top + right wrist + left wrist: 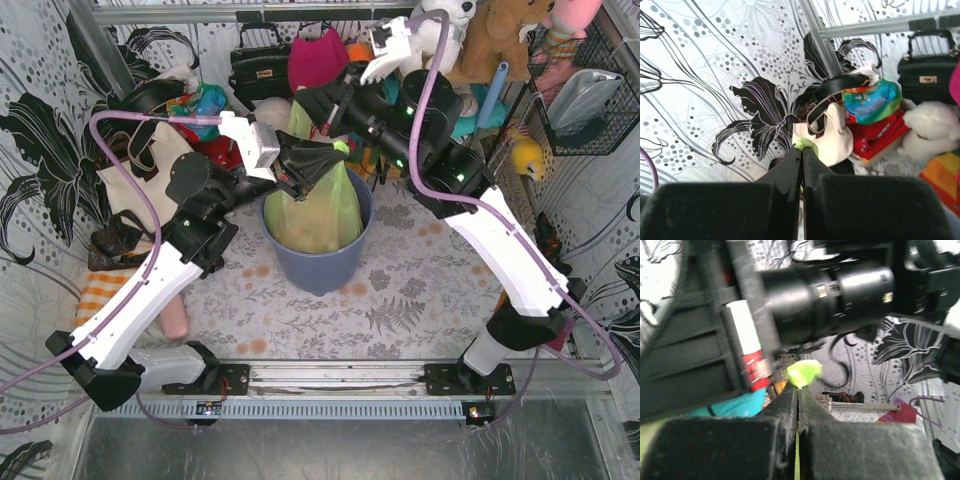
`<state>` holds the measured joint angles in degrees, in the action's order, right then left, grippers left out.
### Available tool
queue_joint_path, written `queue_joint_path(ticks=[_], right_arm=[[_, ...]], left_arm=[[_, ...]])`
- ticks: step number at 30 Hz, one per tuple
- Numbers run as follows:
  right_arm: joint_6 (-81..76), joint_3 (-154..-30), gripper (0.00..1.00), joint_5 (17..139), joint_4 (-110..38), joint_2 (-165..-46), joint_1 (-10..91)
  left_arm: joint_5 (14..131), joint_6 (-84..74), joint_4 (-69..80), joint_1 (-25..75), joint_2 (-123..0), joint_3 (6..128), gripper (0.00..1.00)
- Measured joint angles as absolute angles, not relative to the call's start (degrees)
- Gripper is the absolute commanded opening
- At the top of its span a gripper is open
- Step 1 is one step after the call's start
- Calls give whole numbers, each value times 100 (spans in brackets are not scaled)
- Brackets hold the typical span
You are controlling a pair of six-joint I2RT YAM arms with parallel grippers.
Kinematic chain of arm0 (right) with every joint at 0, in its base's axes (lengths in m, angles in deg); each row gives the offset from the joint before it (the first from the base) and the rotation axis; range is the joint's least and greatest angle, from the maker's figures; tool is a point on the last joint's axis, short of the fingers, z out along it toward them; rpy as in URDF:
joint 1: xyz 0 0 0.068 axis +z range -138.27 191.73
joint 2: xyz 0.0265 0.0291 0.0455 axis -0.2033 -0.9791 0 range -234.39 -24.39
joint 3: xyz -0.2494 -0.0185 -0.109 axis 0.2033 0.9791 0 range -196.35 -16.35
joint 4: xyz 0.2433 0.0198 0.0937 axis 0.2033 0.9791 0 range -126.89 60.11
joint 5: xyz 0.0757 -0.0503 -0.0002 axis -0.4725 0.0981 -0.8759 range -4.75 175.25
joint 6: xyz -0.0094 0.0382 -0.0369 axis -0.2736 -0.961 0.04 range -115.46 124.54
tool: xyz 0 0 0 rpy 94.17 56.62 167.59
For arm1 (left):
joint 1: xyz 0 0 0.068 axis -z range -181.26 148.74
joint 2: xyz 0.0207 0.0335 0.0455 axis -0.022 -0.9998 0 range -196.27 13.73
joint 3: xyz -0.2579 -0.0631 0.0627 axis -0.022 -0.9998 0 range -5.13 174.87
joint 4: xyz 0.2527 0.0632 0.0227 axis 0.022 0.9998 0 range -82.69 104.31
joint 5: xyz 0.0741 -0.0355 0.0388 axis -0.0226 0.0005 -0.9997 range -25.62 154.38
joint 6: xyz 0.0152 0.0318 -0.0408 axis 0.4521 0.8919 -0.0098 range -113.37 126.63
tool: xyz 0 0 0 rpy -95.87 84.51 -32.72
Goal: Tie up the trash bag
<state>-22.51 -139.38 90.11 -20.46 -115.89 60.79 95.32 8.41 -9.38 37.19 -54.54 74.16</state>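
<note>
The trash bag point(318, 215), thin light-green film with tan paper showing through, sits in the blue-grey bin point(320, 265) at the table's middle. Two parts of its mouth are pulled up and apart. My left gripper point(340, 152) hangs just above the bin, shut on one pinch of film; in the left wrist view a green tuft point(804, 372) pokes out past the closed left gripper point(799, 389). My right gripper point(303, 100) is farther back and higher, shut on a green strip point(300, 122). In the right wrist view a green nub point(806, 145) sits at the closed right gripper point(802, 150). The right arm point(840, 290) crosses close over the left gripper.
Clutter lines the back wall: a black handbag point(258, 62), a cream tote point(140, 170), plush toys point(500, 35) and colourful cloth point(871, 100). A wire basket point(590, 90) hangs at the right. A pink object point(175, 320) and striped cloth point(100, 295) lie by the left arm.
</note>
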Motion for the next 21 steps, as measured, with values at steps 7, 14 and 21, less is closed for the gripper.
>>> queue_joint_path(ticks=[7, 14, 21], right_arm=[[-2165, -14978, 0, 8607, -2014, -12402, 6079], [-2085, -15006, 0, 8585, -1941, -12435, 6079], [-1980, -15006, 0, 8539, -1937, -12433, 6079]], left_arm=[[10192, 782, -865, 3719, -5792, 7875, 1], [10022, 852, -806, 3719, -5760, 7735, 18], [9626, 911, -500, 3722, -5543, 7543, 53]])
